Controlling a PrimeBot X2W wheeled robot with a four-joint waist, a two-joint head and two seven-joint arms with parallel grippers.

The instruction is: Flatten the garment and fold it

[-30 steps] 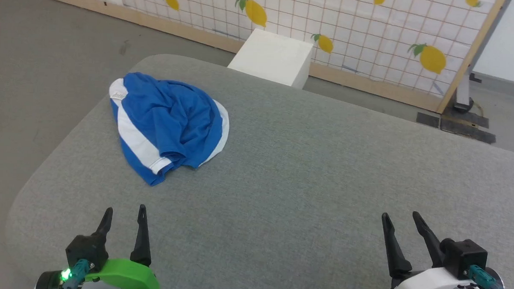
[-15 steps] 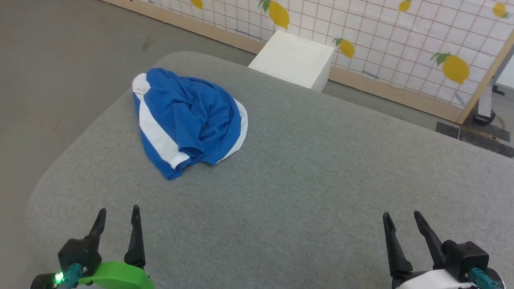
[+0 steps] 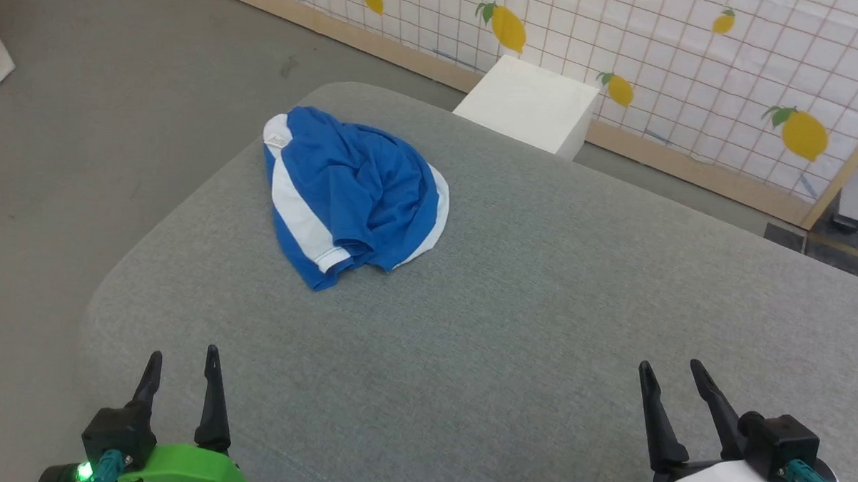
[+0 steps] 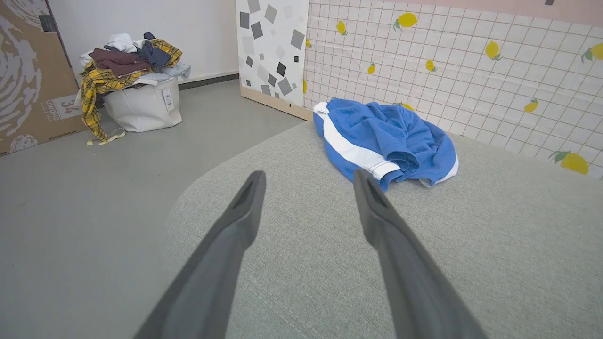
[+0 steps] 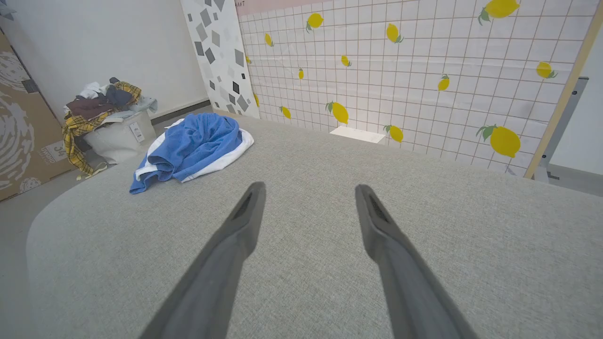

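Observation:
The garment (image 3: 356, 192) is a crumpled heap of royal-blue shorts with white side stripes, lying on the far left part of the grey padded table (image 3: 512, 308). The left wrist view has the garment (image 4: 386, 139) ahead and right of my fingers; in the right wrist view the garment (image 5: 193, 146) lies far off to the left. My left gripper (image 3: 182, 361) hovers open at the near left edge, well short of the cloth. At the near right, my right gripper (image 3: 670, 374) is open too, with nothing in it.
A white box (image 3: 530, 105) stands on the floor behind the table, before a lemon-print grid screen (image 3: 692, 57). A white laundry bin heaped with clothes (image 4: 134, 94) and a cardboard panel (image 4: 28, 70) sit on the floor to the left.
The camera has turned left, so the whole scene has shifted right in the head view. The garment lies as before. Both grippers stay open.

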